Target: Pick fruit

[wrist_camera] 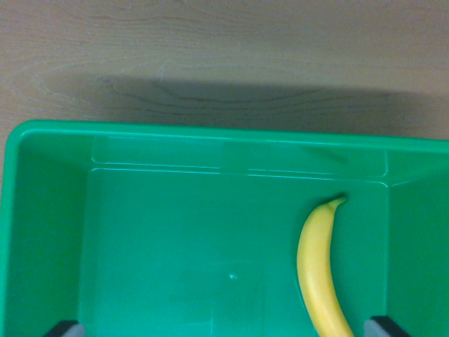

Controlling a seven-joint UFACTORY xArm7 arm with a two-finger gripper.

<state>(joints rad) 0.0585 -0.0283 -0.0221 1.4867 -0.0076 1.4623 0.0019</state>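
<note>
A smooth yellow curved banana (319,270) is lying on the floor of a bright green rectangular plastic bin (56,144), in the part of the bin toward the wrist view's right. Its dark stem tip is pointing up toward the far wall, stopping just short of the line where the floor is meeting that wall. Its body is bowing outward to the wrist view's left and is running down out of the bottom edge of the picture, so its lower end is not showing. A narrow strip of bare floor is lying between the banana and the bin's right wall.

To the wrist view's left of the banana, the bin's floor is spreading wide and bare all the way across to the left wall, giving plenty of open room on that side. The far rim is running straight across the picture, with its left corner rounding downward.

Two dark grey fingertips (64,328) of the gripper (224,328) are peeking in at the bottom corners, spread wide apart and holding nothing, the right one sitting just beside the banana's lower part.

Beyond the far rim, a pale wooden tabletop (224,49) is stretching away, with a broad shadow falling along it.
</note>
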